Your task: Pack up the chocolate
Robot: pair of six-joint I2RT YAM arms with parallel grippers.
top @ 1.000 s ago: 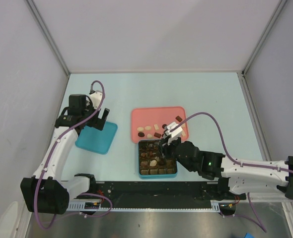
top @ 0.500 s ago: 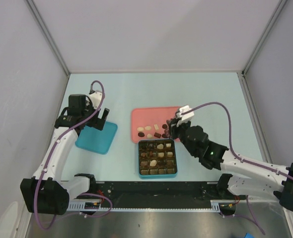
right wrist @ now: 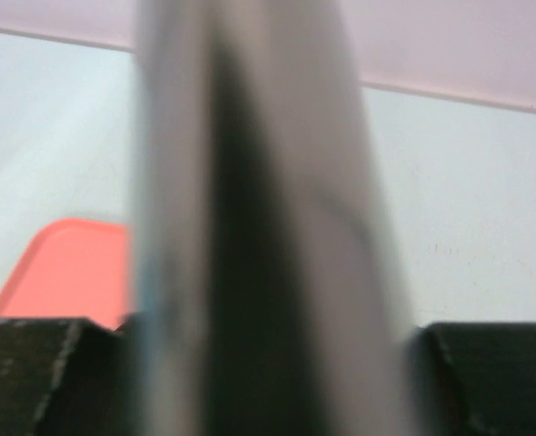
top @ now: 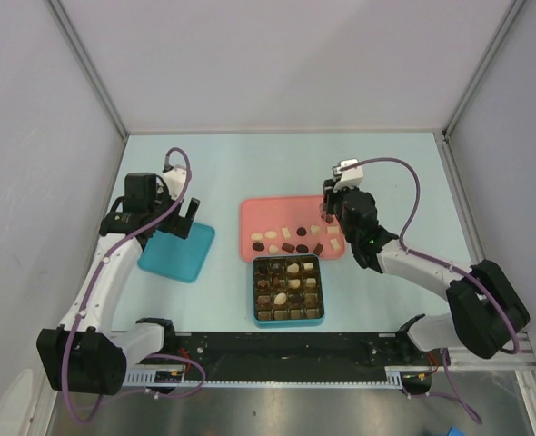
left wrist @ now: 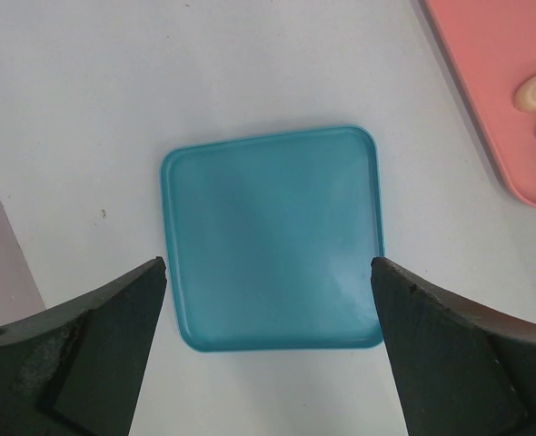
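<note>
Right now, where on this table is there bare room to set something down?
Bare table runs between the back wall and the pink rectangular plastic tray; another strip lies between that tray and the flat teal square lid. Crowded: the tray's near half with small chocolates, the gridded teal box, the right tool.

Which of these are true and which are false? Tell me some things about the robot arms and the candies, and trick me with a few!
1. The teal lid lies flat on the table, left of the pink tray. True.
2. The left gripper is squeezing the lid. False: it is open above the lid, holding nothing.
3. The pink tray is empty. False: several candies lie on it.
4. The box has candies in some of its compartments. True.
5. The right gripper is over the box. False: it is over the right end of the pink tray.
</note>
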